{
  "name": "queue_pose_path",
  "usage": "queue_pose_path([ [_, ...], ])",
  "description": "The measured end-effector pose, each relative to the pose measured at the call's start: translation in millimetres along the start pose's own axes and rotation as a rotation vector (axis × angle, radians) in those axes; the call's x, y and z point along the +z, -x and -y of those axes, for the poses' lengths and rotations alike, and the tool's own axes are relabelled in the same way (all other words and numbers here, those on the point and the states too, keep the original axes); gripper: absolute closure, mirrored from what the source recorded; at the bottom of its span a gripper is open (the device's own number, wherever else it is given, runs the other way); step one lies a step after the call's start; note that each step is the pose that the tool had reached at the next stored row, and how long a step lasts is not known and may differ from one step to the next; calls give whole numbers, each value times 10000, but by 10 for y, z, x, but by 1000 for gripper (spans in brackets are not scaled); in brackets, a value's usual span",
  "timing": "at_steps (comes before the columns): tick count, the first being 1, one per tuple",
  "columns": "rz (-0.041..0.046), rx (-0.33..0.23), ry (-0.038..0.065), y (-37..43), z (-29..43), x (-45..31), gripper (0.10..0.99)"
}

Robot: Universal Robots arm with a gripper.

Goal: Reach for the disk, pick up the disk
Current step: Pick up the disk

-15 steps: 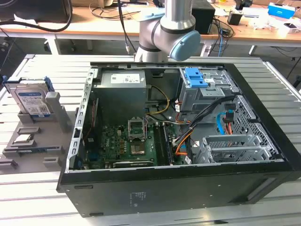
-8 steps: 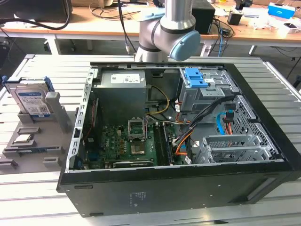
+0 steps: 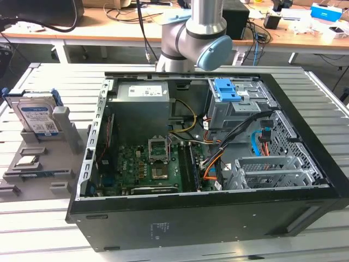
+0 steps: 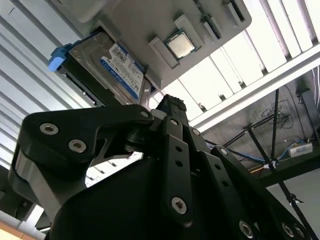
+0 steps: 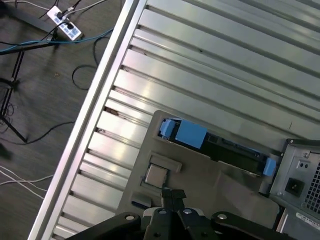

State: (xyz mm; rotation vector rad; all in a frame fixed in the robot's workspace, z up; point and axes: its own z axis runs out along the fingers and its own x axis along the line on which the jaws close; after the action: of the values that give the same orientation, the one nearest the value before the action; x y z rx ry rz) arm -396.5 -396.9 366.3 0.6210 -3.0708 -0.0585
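Note:
The disk (image 3: 38, 117) is a silver-grey hard drive with a white-and-blue label in a blue bracket. It stands tilted in a slot of the grey holder (image 3: 60, 128), at the exterior view's left. In the second wrist view the disk (image 4: 117, 67) shows its label face beyond my gripper (image 4: 170, 102). The first wrist view shows the disk (image 5: 235, 150) edge-on, with its blue bracket toward the camera. There my gripper (image 5: 173, 194) hangs above the holder, apart from the disk. Its fingertips are together with nothing between them.
A small square silver chip (image 5: 156, 175) sits in a pocket of the grey holder, well below the gripper. An open black computer case (image 3: 218, 213) stands beside the holder on the slatted metal table (image 3: 327, 240). Cables and a power strip (image 5: 65, 27) lie on the floor past the table edge.

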Motion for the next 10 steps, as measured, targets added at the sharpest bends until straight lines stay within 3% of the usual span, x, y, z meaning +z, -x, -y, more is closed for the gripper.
queue_pose_path([
  [6,-56,-1477,-1,0,0,0,980],
  [10,-75,-1948,-1,0,0,0,980],
])
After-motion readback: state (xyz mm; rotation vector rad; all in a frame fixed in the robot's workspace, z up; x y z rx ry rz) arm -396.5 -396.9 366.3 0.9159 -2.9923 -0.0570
